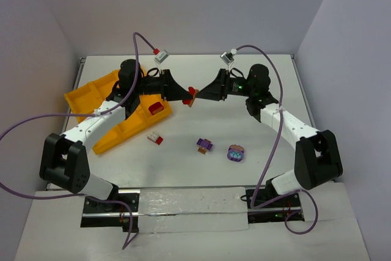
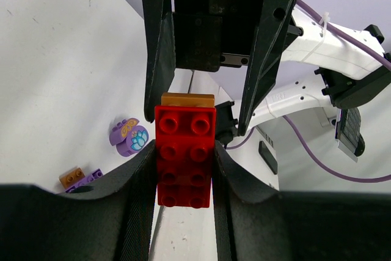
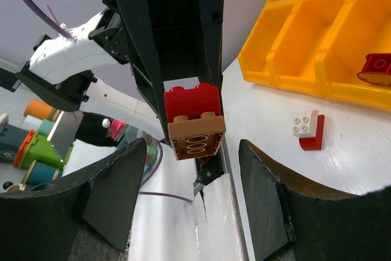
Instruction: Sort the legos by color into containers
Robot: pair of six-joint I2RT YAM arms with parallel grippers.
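The yellow tray point(image 1: 82, 99) sits at the left, with a red lego point(image 1: 157, 109) in one cell. The left gripper point(image 1: 185, 95) clamps a red-and-brown lego stack point(image 2: 184, 151) in mid-air. The right gripper point(image 3: 192, 151) stands wide, its fingers on either side of the stack's brown end. A red-white lego point(image 1: 155, 139), a purple lego point(image 1: 204, 145) and a round purple lego point(image 1: 236, 153) lie on the table point(image 1: 275, 175).

We see the top view bright and evenly lit by soft light from overhead. The white bench point(image 1: 201, 172) looks a little washed out, with only faint, short shadows beside the purple bricks point(image 1: 204, 145). The pale strip point(image 1: 189, 209) between the arm bases shows patchy glare. In the left wrist view the red brick point(image 2: 185, 157) is sharp, with small highlights on its studs, while the left gripper's point(image 2: 183, 169) near fingers point(image 2: 131, 212) are dark and blurred. In the right wrist view the yellow tray point(image 3: 293, 47) is saturated and glossy, and the right gripper's point(image 3: 190, 148) fingers point(image 3: 116, 194) are soft, shadowed and stretched near the frame edges.
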